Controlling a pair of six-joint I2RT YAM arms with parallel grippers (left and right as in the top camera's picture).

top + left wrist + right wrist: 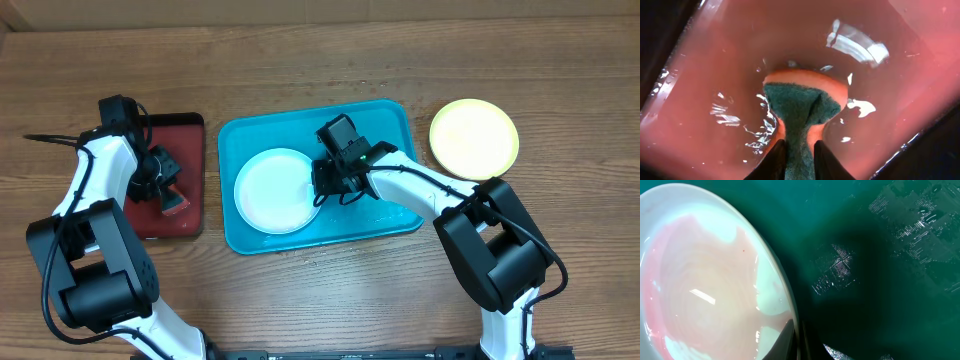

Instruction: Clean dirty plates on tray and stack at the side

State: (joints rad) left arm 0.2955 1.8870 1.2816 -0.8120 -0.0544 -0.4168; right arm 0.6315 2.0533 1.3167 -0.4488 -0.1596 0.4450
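A white plate (275, 190) lies in the left half of the teal tray (392, 128). In the right wrist view the plate (705, 280) carries a wide pale pink smear. My right gripper (322, 185) is shut on its right rim, one finger inside and one outside (796, 340), over the tray floor (880, 280). A yellow-green plate (474, 138) sits on the table right of the tray. No third plate shows. My left gripper (165, 195) holds an orange sponge with a green scouring face (802, 100), fingers (800, 155) pinching it.
The sponge rests on a wet dark red tray (180, 130) left of the teal tray; its floor (715, 60) shows water droplets. Wooden table surrounds both trays. The right half of the teal tray holds only my right arm.
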